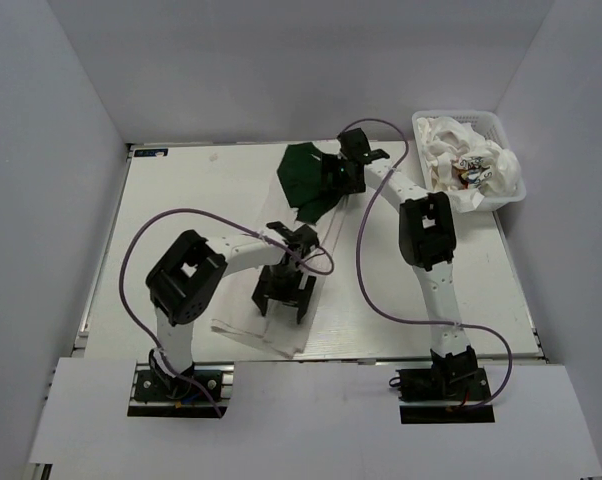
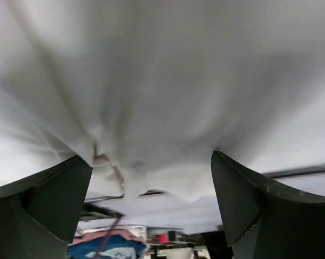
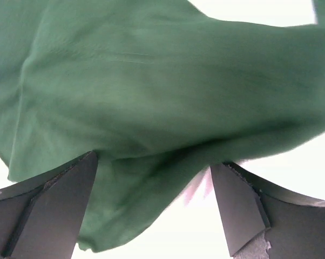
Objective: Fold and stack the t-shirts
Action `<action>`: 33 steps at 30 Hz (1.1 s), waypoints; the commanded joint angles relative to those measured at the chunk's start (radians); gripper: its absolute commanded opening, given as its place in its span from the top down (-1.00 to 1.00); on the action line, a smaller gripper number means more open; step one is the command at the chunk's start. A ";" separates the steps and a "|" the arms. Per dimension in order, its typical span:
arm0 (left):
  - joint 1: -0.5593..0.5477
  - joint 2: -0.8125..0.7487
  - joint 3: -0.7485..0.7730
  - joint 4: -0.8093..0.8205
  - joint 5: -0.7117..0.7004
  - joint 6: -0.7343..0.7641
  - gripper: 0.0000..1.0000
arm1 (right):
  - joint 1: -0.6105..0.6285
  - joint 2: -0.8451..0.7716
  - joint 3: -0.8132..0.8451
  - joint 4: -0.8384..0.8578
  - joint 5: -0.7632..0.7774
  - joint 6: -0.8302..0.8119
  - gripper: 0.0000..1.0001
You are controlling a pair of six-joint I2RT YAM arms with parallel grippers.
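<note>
Green sleeve [image 3: 151, 97] fills the wide-open right claw [image 3: 153, 162] (left claw [image 2: 150, 156] gapes likewise over white t-shirt [image 2: 162, 81]).

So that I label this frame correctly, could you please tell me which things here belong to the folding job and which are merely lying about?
Job: green-sleeved t-shirt spread on the table; crumpled t-shirts in the basket.
Lying about: the basket itself; purple cables.

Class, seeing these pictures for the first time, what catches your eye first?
The dark green cloth at the far middle of the table stands out under the right gripper. Nearer, the left gripper straddles a white t-shirt, and crumpled white shirts fill the basket at far right.
</note>
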 commanded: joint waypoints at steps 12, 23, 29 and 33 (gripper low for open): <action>-0.162 -0.001 0.253 0.293 0.070 -0.093 -1.00 | -0.068 -0.090 0.243 0.195 -0.176 -0.159 -0.81; -0.142 -0.513 -0.215 0.240 -0.164 -0.321 -1.00 | -0.002 -0.925 -0.829 0.401 -0.018 0.009 -0.81; -0.142 -0.638 -0.494 0.435 -0.105 -0.377 -1.00 | 0.052 -1.370 -1.311 0.217 0.057 0.134 -0.81; -0.142 -0.577 -0.503 0.495 -0.088 -0.363 -0.90 | 0.088 -1.540 -1.416 0.087 -0.111 0.221 -0.81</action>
